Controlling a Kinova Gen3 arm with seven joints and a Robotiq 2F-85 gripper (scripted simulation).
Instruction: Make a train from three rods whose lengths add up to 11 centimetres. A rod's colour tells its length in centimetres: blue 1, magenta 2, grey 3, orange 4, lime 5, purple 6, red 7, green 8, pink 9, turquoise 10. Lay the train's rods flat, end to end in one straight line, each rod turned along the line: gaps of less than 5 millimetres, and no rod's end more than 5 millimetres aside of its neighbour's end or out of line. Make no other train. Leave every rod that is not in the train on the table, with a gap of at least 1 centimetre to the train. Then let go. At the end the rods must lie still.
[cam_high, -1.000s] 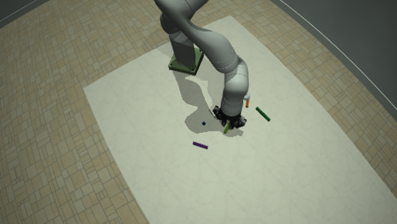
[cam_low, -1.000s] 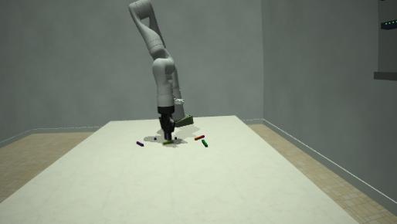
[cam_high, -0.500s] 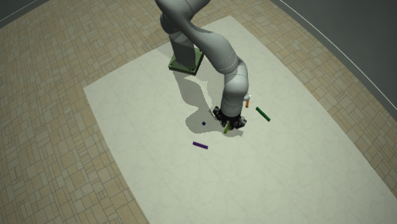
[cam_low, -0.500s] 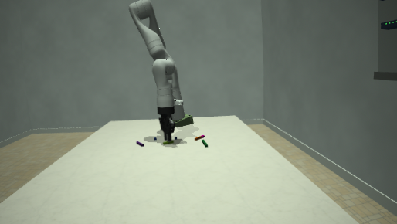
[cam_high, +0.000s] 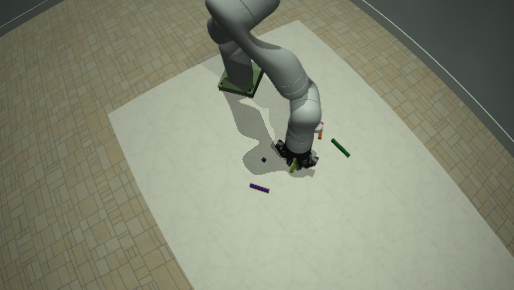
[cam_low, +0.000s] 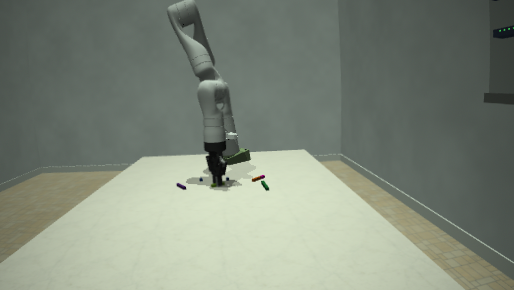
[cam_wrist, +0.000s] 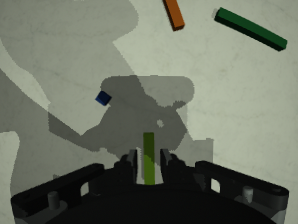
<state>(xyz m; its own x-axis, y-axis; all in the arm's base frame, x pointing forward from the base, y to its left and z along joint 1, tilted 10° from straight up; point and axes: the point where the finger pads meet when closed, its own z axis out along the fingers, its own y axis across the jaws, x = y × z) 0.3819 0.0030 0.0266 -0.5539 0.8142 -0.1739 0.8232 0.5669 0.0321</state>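
— Why is the gripper (cam_high: 297, 164) (cam_low: 217, 183) (cam_wrist: 148, 158) straddling the lime rod (cam_high: 293, 168) (cam_low: 214, 185) (cam_wrist: 149, 142), towards the exterior view's far bench (cam_high: 350, 225) (cam_low: 225, 240) (cam_wrist: 250, 100) edge?

— Its parted fingers are gripping nothing, probably aligning; the orange rod (cam_high: 320, 135) (cam_low: 256, 179) (cam_wrist: 174, 16) and magenta rod (cam_high: 322, 123) (cam_low: 263, 176), lying rightward, are likely awaiting lime to make eleven

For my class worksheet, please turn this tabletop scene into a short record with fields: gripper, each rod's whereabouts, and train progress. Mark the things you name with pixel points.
gripper: the gripper (cam_high: 296, 164) (cam_low: 217, 183) (cam_wrist: 148, 158), partly open, astride the lime rod (cam_high: 293, 167) (cam_low: 214, 185) (cam_wrist: 149, 155), fingers not pressing it
magenta and orange: magenta rod (cam_high: 322, 123) (cam_low: 262, 176) at one end of the orange rod (cam_high: 320, 135) (cam_low: 256, 178) (cam_wrist: 174, 15), seemingly in line
blue: two small rods, one hidden from above
elsewhere: green rod (cam_high: 340, 147) (cam_low: 265, 185) (cam_wrist: 251, 30); purple rod (cam_high: 259, 188) (cam_low: 181, 186)
train: incomplete; lime would likely finish it (2+4+5)
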